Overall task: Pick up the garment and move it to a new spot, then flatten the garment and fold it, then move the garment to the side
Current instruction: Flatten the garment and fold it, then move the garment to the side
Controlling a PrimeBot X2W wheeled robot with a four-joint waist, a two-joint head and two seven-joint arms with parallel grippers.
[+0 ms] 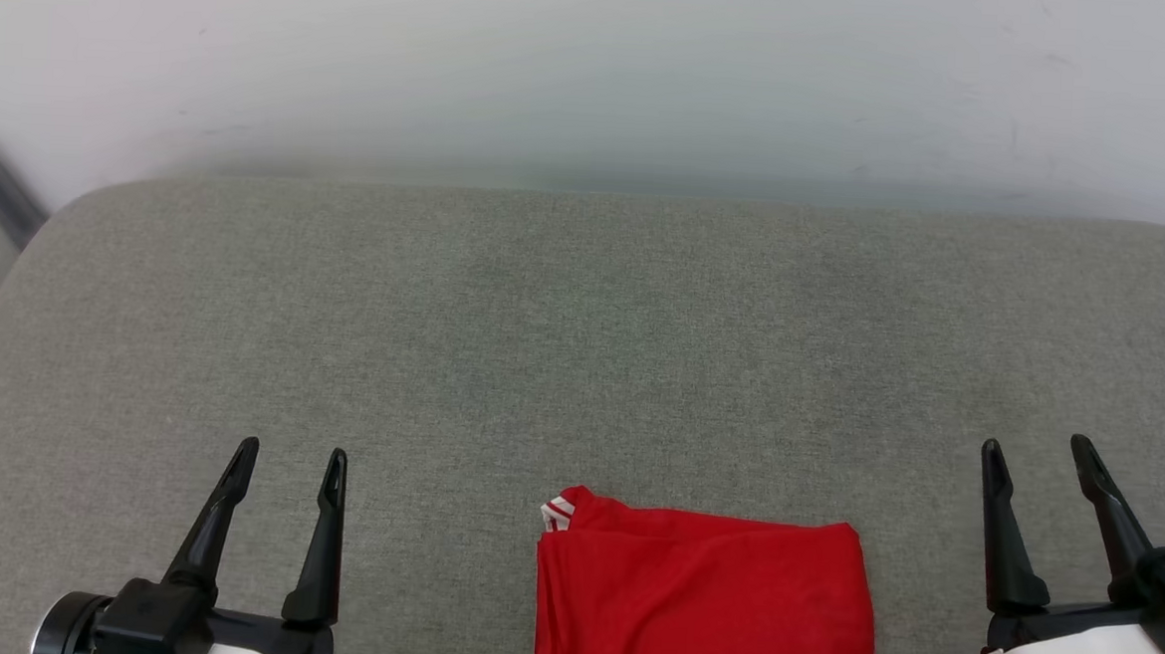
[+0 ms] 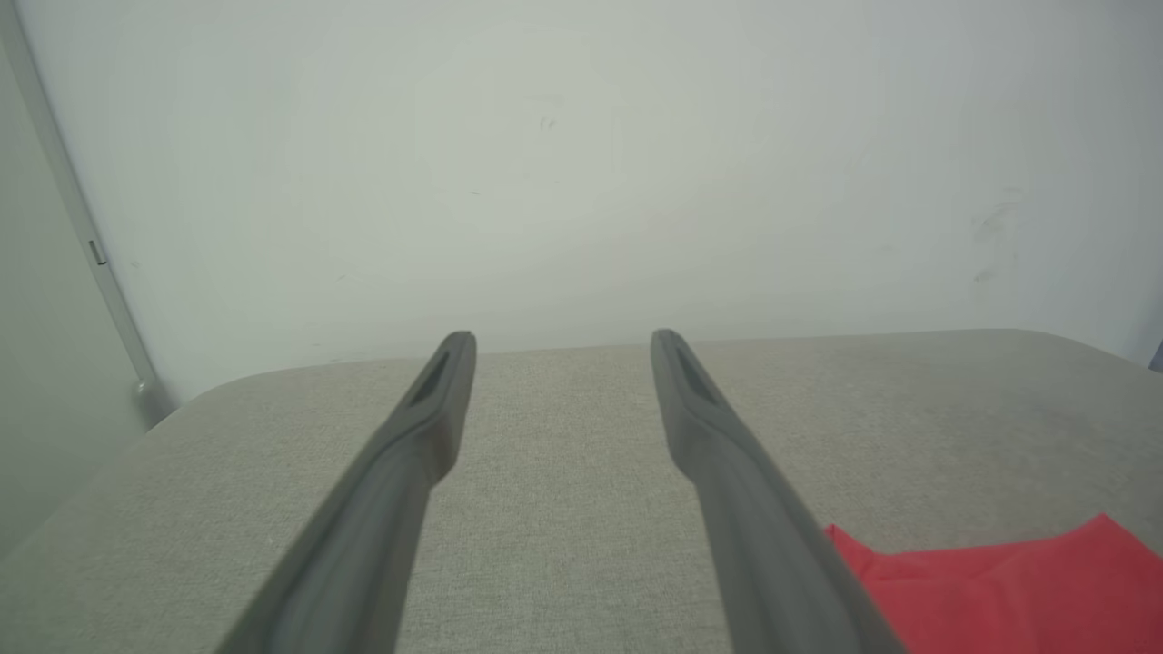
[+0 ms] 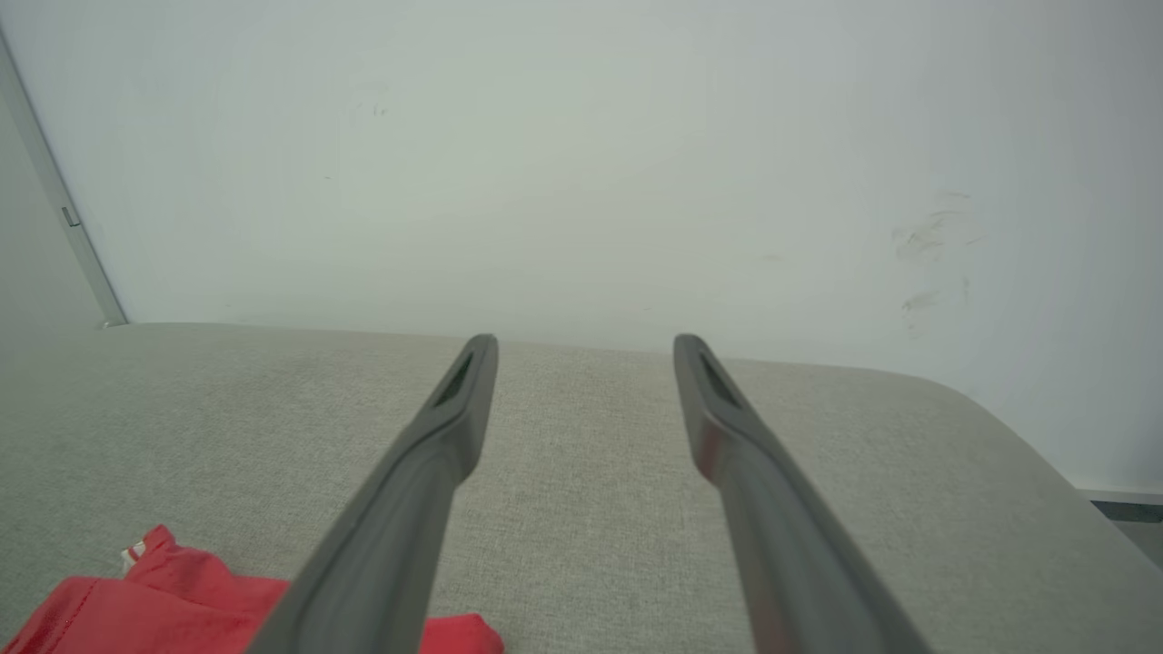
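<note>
Grey fabric surface (image 1: 581, 347), scuffed white wall (image 1: 596, 69)
Folded garment (image 1: 708, 603) near front edge; left claw (image 1: 294, 449) and right claw (image 1: 1036, 443) spread wide, empty.

The shirt (image 1: 703, 602) lies on the cushion (image 1: 581, 347), close to the near edge and a little right of the middle. The left gripper (image 1: 292, 456) is off to its left and the right gripper (image 1: 1035, 448) off to its right, both apart from it. The wall (image 1: 596, 69) stands behind the cushion's far edge.
</note>
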